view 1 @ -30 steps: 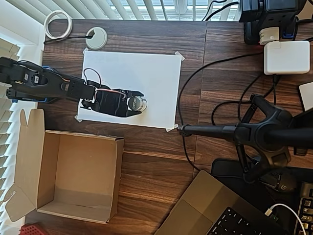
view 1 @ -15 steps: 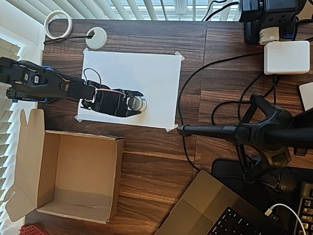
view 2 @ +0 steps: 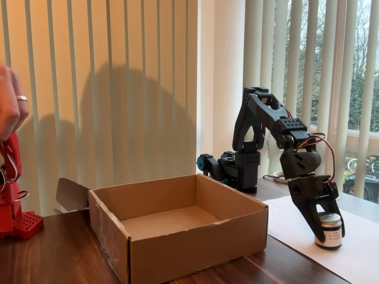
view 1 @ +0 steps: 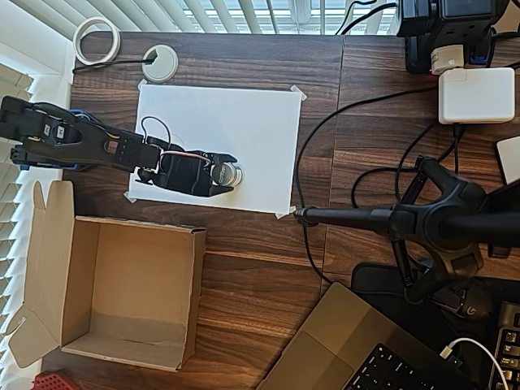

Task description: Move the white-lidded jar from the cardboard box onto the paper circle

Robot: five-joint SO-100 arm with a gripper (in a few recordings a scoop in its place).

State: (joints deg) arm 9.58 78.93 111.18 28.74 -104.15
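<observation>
Gripper (view 1: 230, 173): fingers close around jar (view 2: 328, 231), grasping it; jar upright on sheet (view 1: 244, 122) near its bottom edge.

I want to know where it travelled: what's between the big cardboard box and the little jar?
In the overhead view, bare wooden table and the white sheet's taped edge lie between the cardboard box and the jar.
</observation>
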